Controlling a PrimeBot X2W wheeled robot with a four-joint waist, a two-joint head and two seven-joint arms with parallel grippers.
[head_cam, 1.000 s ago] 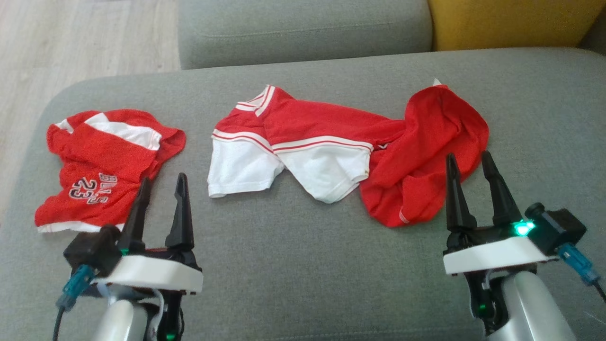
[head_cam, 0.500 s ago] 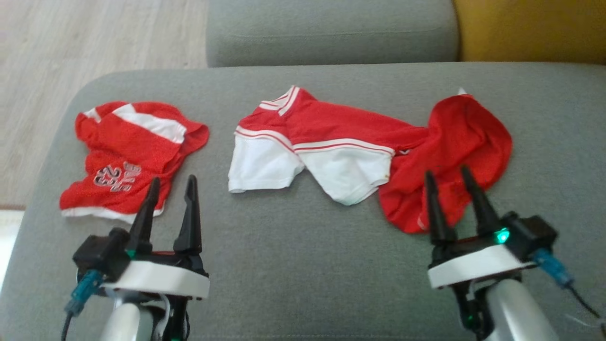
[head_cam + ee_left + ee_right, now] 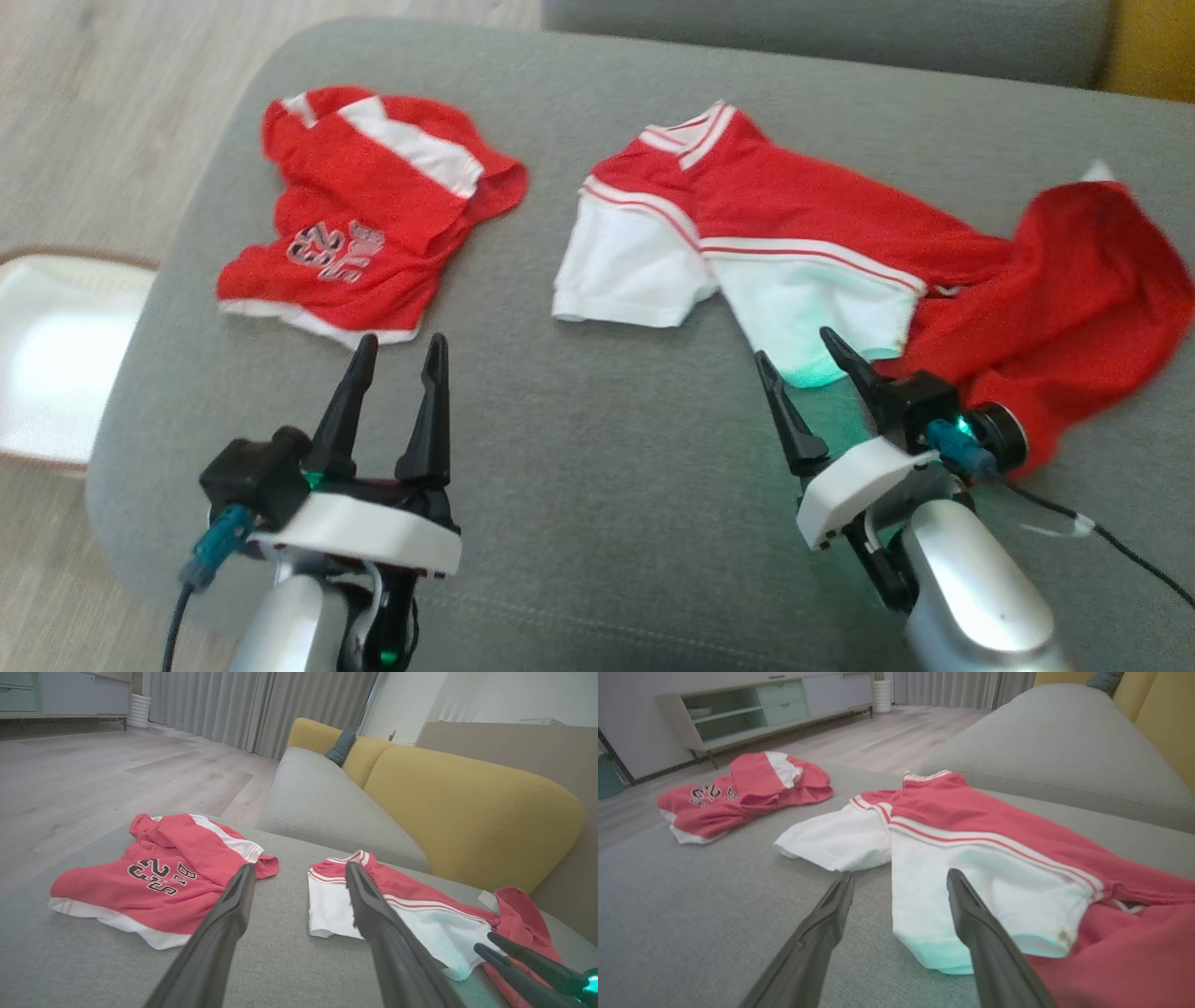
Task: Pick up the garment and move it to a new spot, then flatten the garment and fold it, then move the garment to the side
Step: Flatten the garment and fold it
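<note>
Grey sofa: crumpled red-white garment just beyond my right jaws; both jaws spread, holding nothing. Pickup not begun, I judge.

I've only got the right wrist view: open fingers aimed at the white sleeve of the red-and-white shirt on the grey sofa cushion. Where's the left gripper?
Observer: The left gripper is open, over bare grey cushion, its tips just short of the white hem of the red numbered jersey.
Operator: What does the shirt do past my right edge?
Observer: The red-and-white shirt bunches into a crumpled red heap, with a small white tag poking out at its far corner.
Operator: Anything beside the sofa?
Observer: A white container with a brown rim sits on the floor off the cushion's left end.
</note>
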